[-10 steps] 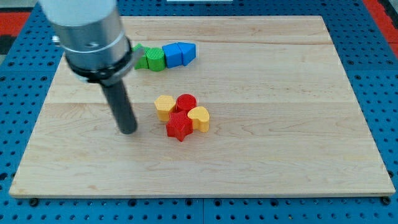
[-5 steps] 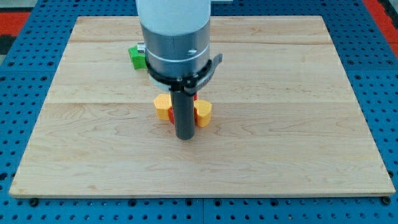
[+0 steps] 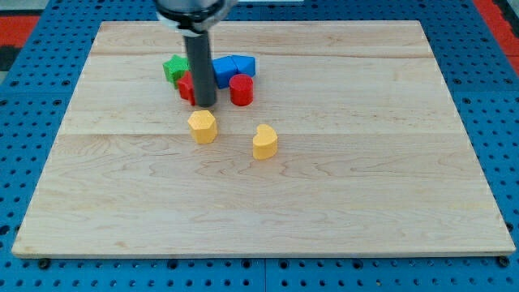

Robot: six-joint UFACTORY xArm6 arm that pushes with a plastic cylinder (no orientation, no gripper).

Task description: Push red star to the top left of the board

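Note:
The red star [image 3: 187, 87] sits in the upper middle-left of the wooden board [image 3: 365, 162], mostly hidden behind my rod. My tip [image 3: 204, 105] rests on the star's right lower side, touching it. A red cylinder [image 3: 241, 89] stands just right of the rod. A green block [image 3: 173, 68] lies above-left of the star, and blue blocks [image 3: 233, 66] lie above the red cylinder.
A yellow hexagonal block [image 3: 202, 126] lies just below my tip. A yellow heart-shaped block [image 3: 264, 141] lies to the lower right. The blue pegboard surrounds the board.
My tip moved up and to the view's left, pushing the red star and red cylinder up against the green and blue blocks. The two yellow blocks spread apart.

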